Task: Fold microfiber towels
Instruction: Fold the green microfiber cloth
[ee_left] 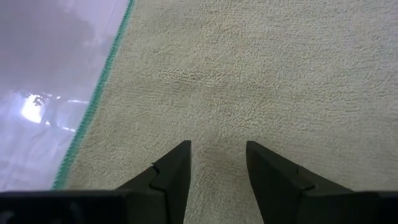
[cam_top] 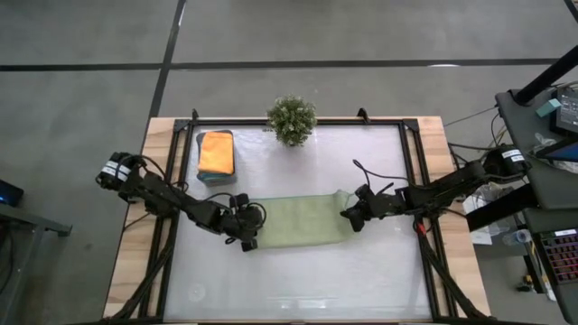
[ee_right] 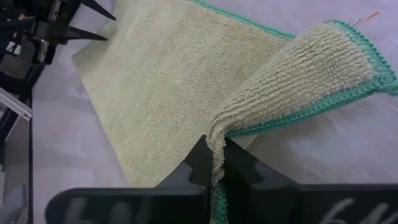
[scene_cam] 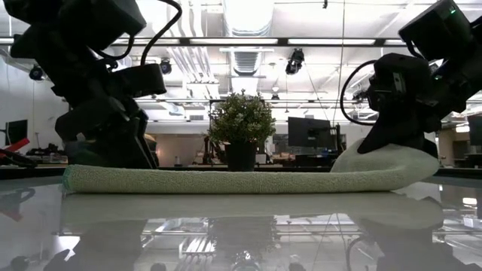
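Observation:
A pale sage-green towel (cam_top: 302, 221) with a teal hem lies folded into a long strip across the middle of the table. My left gripper (cam_top: 247, 238) is at the strip's left end, open, with its fingertips (ee_left: 180, 155) over the cloth. My right gripper (cam_top: 350, 215) is at the right end, shut on the towel's edge. There the cloth rises off the table (scene_cam: 392, 162) and a corner flap (ee_right: 323, 68) curls up. The rest of the strip (scene_cam: 226, 181) lies flat. My left gripper's open fingertips (ee_left: 255, 158) stand on or just above the towel's top face near its left end, slanting down; whether they touch the cloth cannot be told. My right gripper pinches the towel's hemmed right edge (ee_right: 216, 146) between its two shut fingers, coming from the table's right and slanting down. More than one layer seems caught. The held end is lifted and slack, and the strip beyond it rests on the table.
An orange towel (cam_top: 217, 152) lies on top of a small stack in a dark tray (cam_top: 198, 173) at the far left. A small bushy plant (cam_top: 292, 117) stands at the middle of the far edge. Bare tabletop (cam_top: 298, 280) lies toward the near edge.

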